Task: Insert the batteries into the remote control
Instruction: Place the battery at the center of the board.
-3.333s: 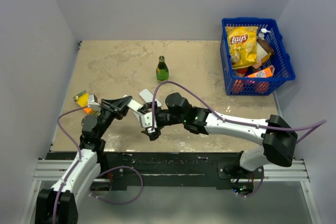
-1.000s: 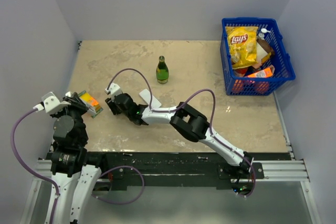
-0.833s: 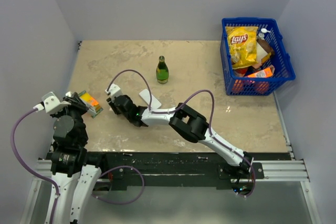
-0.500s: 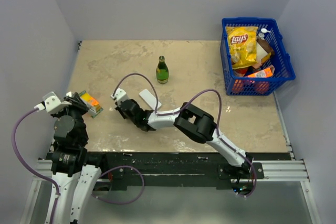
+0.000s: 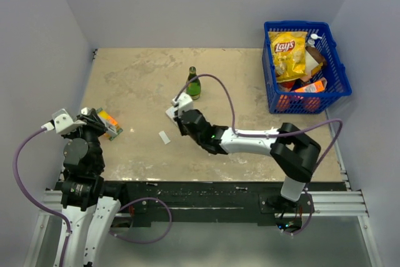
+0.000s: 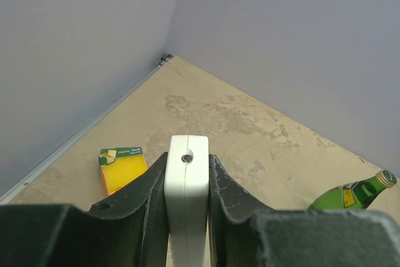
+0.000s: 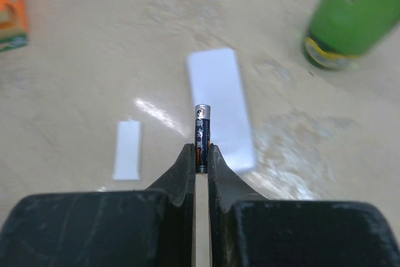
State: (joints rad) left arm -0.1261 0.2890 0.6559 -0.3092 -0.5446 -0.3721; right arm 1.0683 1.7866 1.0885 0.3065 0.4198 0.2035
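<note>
While the left gripper (image 6: 187,162) clamps the white remote control (image 6: 186,207), the right gripper (image 7: 200,154) pinches one small dark battery (image 7: 202,126).

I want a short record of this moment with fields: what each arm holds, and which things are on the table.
left fingers: shut on the white remote control
right fingers: shut on one battery, its end sticking out past the fingertips
second battery: not visible
on the table: green bottle, orange box, large white flat piece, small white strip
far right corner: blue basket holding a chip bag
</note>
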